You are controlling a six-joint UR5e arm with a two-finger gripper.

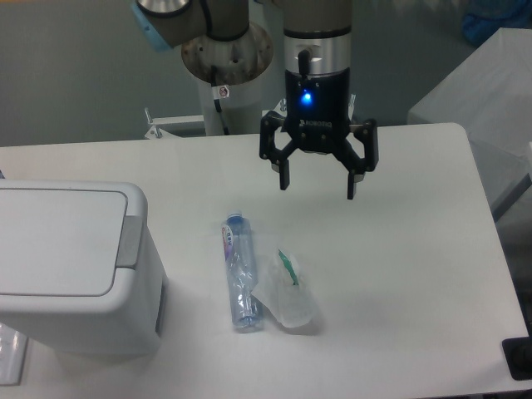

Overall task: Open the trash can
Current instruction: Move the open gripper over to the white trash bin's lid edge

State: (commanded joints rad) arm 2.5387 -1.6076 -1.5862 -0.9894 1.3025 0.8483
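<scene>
The trash can (75,274) is a boxy white bin at the left edge of the table, its flat lid lying closed and its grey push tab (130,241) on the right side of the top. My gripper (317,188) hangs above the table's back middle, well to the right of the can and apart from it. Its two black fingers are spread wide and point downward, with nothing between them.
A clear crushed plastic bottle (239,274) with a blue cap lies on the table right of the can. Beside it sits a crumpled clear plastic piece (288,289) with a green mark. The robot's base (224,58) stands behind the table.
</scene>
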